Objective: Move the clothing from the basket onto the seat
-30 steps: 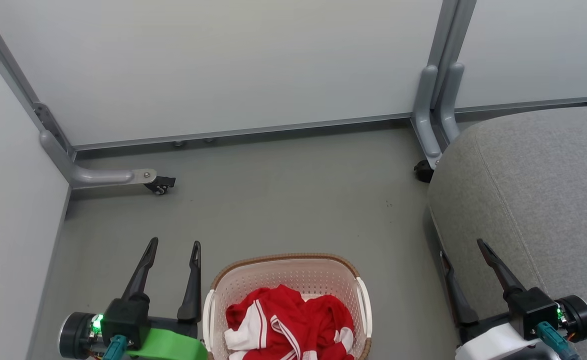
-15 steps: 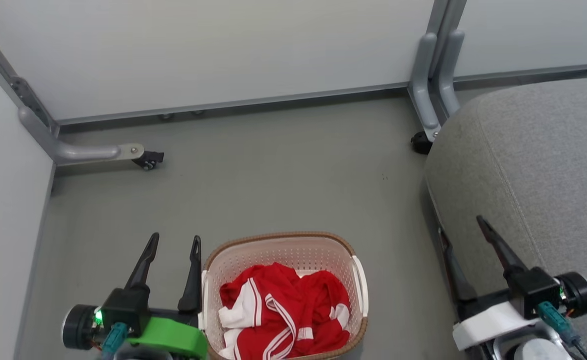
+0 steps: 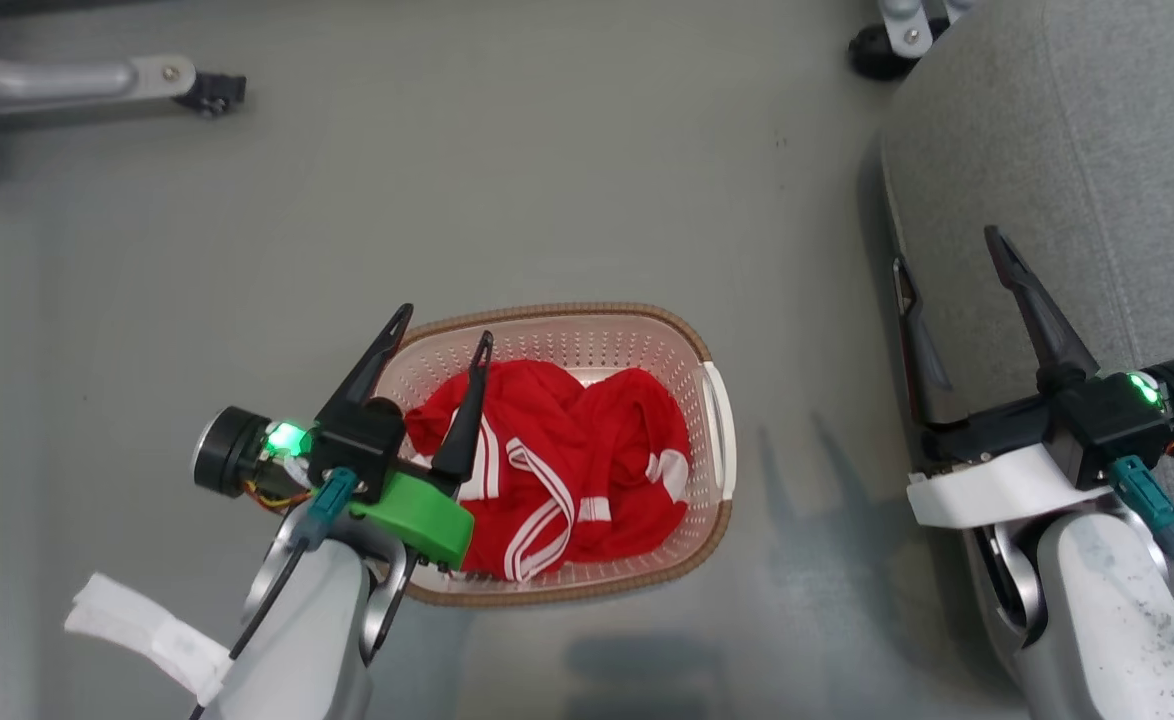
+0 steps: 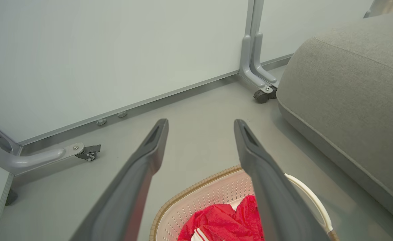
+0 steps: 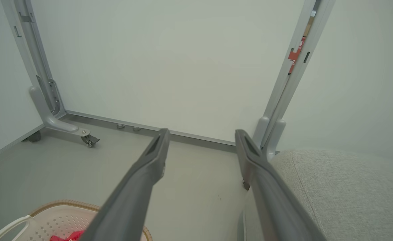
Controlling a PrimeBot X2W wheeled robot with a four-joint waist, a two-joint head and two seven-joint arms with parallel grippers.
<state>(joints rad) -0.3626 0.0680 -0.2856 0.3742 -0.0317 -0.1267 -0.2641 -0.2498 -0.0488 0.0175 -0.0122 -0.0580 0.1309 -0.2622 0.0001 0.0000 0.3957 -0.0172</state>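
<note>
The cream basket (image 3: 715, 440) with a brown rim stands on the grey floor, holding the crumpled red clothing (image 3: 587, 460) with white stripes. My left gripper (image 3: 447, 325) hangs open above the basket's left end, one finger over the rim and the other over the red fabric, holding nothing. In the left wrist view the left gripper (image 4: 200, 122) points past the basket (image 4: 183, 197) and clothing (image 4: 223, 221) toward the wall. My right gripper (image 3: 947, 250) is open at the left edge of the grey seat (image 3: 1097, 150). The right wrist view shows the right gripper (image 5: 201, 131), seat (image 5: 343, 190) and basket (image 5: 56, 217).
Pale partition panels (image 4: 116, 50) close off the far side. Their grey feet end in casters (image 3: 209, 92) at the far left and beside the seat (image 3: 872, 50). Bare grey floor (image 3: 547, 180) lies between basket and panels.
The head camera has tilted down, so the whole picture shifted. My left gripper has moved from beside the basket's left wall to over its left end. Both grippers stay open.
</note>
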